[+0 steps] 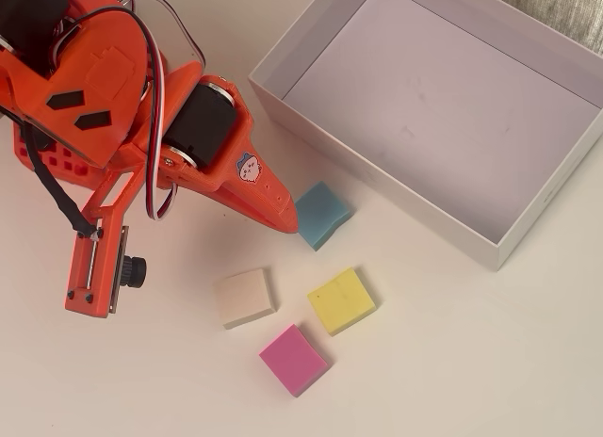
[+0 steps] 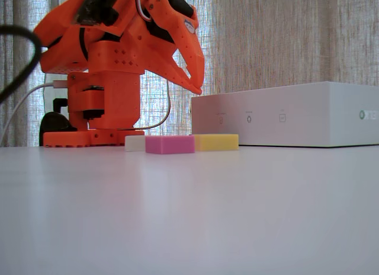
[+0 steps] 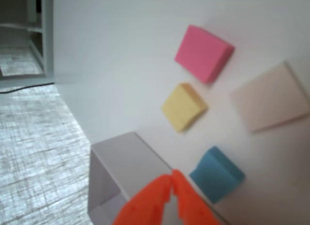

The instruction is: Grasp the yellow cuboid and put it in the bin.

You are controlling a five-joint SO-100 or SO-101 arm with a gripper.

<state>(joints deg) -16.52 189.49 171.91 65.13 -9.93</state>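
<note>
Gripper [image 1: 294, 227] hangs above the table with its two orange fingers pressed tip to tip, holding nothing; the wrist view shows the tips meeting with no gap. In the overhead view its point sits over the edge of a blue block [image 1: 322, 214], which lies just beside the bin's near wall. The yellow cuboid [image 1: 341, 300] rests flat on the table, apart from the gripper, down and slightly right of the tip in the overhead view, past the blue block and away from the bin [image 1: 490, 253]. In the wrist view it lies ahead of the fingertips, up the picture. It is square in plan, so no long axis to speak of; its sides are turned a little against the bin's wall, so the jaws would likely need a matching wrist turn. Judging from the fixed view, the tip is raised well clear of the block tops, so a descent is also needed. Neighbours: cream block [image 1: 246, 298] near its left, pink block [image 1: 294, 359] near its lower left, none touching it. Blocks look like soft matt foam, low and sharp-edged; the yellow top carries tiny dark specks. Bin is shallow white card with low walls and a pale lavender-grey floor, empty. Table is smooth and off-white.
</note>
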